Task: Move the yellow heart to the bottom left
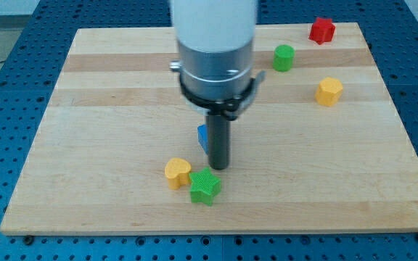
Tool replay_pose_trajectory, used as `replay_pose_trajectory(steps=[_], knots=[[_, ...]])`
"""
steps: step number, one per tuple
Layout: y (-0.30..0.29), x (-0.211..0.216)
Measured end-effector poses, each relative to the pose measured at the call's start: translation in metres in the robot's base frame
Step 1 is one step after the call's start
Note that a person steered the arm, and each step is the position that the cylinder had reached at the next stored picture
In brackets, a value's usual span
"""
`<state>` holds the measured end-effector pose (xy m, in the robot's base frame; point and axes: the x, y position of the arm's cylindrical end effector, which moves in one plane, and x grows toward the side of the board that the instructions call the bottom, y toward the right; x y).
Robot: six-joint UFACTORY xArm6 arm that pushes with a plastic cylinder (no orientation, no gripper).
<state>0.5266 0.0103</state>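
Note:
The yellow heart lies on the wooden board below the middle, touching or nearly touching the green star on its right. My tip stands just above the green star and to the upper right of the yellow heart, a short gap away from the heart. A blue block is mostly hidden behind the rod, at its left side.
A green cylinder lies at the upper right. A yellow hexagon lies at the right. A red block sits near the board's top right corner. A blue perforated table surrounds the board.

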Motion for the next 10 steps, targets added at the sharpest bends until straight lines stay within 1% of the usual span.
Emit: replay_pose_trajectory(steps=[1, 2, 3, 4, 7, 8, 9, 10], knots=[[0.025, 0.014], [0.017, 0.057], [-0.037, 0.081], [-0.073, 0.056], [-0.062, 0.008], [-0.060, -0.027], [-0.129, -0.022], [-0.206, 0.001]])
